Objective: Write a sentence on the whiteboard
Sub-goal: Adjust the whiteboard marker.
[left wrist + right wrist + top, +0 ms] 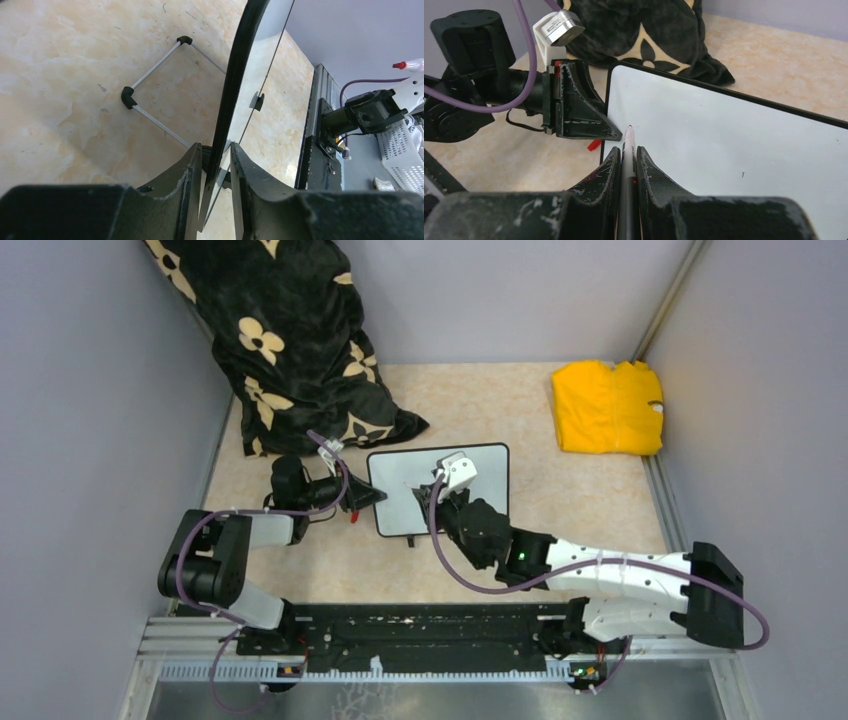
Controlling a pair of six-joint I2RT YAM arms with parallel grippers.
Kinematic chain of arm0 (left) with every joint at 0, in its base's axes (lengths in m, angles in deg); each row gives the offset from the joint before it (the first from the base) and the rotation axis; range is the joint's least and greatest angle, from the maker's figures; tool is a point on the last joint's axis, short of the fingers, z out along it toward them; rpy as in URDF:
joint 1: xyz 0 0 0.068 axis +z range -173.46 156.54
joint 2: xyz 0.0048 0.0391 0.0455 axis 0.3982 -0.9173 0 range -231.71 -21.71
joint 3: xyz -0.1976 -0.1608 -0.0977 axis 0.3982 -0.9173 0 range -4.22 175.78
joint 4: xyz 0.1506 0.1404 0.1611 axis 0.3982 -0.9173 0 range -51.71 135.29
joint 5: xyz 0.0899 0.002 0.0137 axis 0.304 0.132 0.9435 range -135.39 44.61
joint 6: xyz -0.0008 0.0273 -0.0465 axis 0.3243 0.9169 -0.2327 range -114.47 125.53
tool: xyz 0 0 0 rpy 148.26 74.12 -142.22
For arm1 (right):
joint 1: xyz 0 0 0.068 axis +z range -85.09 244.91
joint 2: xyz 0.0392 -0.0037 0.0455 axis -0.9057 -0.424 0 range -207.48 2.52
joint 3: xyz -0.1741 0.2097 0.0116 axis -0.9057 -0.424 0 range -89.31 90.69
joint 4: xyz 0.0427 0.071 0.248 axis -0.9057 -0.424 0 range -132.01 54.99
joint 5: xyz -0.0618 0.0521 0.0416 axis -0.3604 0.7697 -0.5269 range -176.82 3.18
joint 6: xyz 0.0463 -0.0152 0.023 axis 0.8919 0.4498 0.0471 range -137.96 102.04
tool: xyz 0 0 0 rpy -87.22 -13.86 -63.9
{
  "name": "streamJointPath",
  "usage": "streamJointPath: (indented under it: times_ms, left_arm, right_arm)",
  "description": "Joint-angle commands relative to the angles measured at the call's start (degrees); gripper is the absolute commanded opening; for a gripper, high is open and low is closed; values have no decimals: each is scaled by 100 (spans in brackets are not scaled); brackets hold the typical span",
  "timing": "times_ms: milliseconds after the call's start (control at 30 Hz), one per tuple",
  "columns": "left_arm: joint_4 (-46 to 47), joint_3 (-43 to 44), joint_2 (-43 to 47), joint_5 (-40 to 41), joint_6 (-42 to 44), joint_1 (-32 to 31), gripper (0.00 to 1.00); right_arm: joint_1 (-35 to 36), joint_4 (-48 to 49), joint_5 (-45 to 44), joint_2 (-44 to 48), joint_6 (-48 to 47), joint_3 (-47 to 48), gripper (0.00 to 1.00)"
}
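The whiteboard [398, 490] stands propped mid-table. Its face [724, 135] is white with only a tiny dark speck, and no sentence is in view. My left gripper [368, 498] is at the board's left edge. In the left wrist view its jaws [216, 146] straddle the black frame [240, 65], with a sliver of floor showing beside it. My right gripper [628, 149] is shut on a grey marker [628, 142]. The marker's tip rests near the board's left edge, close to the left gripper's finger [579, 112].
A black flowered cloth [290, 340] lies at the back left and a yellow folded cloth [607, 407] at the back right. A small red piece [594, 145] lies by the board's left edge. The board's wire stand [150, 85] juts out behind it. Grey walls close in both sides.
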Motion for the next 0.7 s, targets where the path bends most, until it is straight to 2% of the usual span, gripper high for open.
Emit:
streamJointPath:
  times_ms: [0,267,433,667]
  left_arm:
    - [185,87,-21,-112,179,37,32]
    - [242,61,-21,-115,175,36,28]
    - [242,77,-8,-106,153,36,39]
    - [373,69,-46,-186,37,36,38]
  right_arm:
    - [84,120,-505,-271,-89,449,0]
    - [93,181,-552,-673,-90,622,0]
    - [93,272,-581,-810,-81,653,0]
    - [93,430,-667,-943,-130,659,0]
